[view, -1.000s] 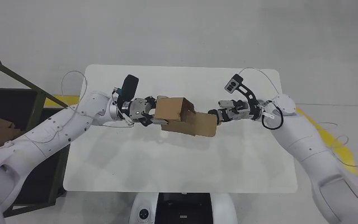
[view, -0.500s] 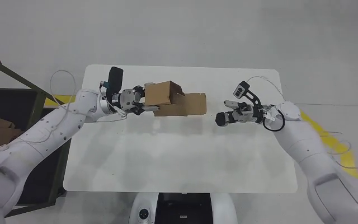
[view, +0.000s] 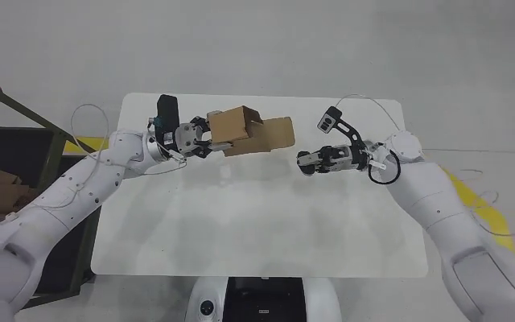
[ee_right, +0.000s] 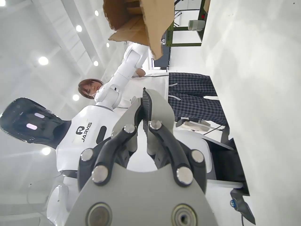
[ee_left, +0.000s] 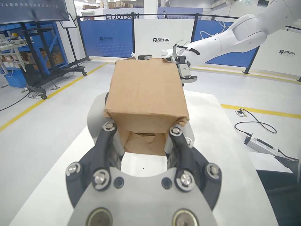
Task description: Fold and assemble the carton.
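A brown cardboard carton (view: 245,131) is held off the white table (view: 257,217), tilted, with a loose flap sticking out toward the right arm. My left gripper (view: 207,138) is shut on the carton's near end; in the left wrist view its fingers (ee_left: 106,139) clamp the carton (ee_left: 145,95) from both sides. My right gripper (view: 303,160) hangs a short way right of the flap, apart from it, with fingers pressed together on nothing. In the right wrist view the carton's open end (ee_right: 136,8) shows beyond the shut right gripper (ee_right: 144,95).
A dark bin (view: 32,209) with cardboard stands off the table's left side. A power strip and cable (ee_left: 258,139) lie on the floor beside the table.
The left gripper lifted the carton and swung it toward the table's far side, tilting the flap up. The right gripper went from wide open to shut, ending close to where it was.
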Robot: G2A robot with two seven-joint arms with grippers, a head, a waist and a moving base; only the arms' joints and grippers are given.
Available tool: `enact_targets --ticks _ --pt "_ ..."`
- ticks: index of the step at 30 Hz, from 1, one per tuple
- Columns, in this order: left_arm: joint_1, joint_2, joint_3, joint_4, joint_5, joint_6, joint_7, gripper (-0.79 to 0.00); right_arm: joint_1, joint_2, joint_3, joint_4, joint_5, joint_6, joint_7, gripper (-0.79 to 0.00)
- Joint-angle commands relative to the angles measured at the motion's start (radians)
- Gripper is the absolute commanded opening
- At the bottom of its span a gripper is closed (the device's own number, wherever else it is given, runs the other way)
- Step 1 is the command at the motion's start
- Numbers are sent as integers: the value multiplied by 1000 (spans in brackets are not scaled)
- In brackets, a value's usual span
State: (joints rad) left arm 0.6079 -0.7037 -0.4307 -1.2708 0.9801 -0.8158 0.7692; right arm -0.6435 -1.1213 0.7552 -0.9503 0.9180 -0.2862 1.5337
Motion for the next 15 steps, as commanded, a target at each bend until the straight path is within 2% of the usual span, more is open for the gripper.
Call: enact_targets --ticks 1,8,15 --pt "8 -5 -9 -2 4 2 -8 -480 1 5 18 -24 -29 -18 -20 -785" --pt "30 -21 -45 -13 22 -10 -32 -483 1 5 21 -139 -164 23 -131 -785" --pt "52 -39 -75 -22 37 -22 -53 -486 -14 -6 23 -185 -190 37 -222 -785"
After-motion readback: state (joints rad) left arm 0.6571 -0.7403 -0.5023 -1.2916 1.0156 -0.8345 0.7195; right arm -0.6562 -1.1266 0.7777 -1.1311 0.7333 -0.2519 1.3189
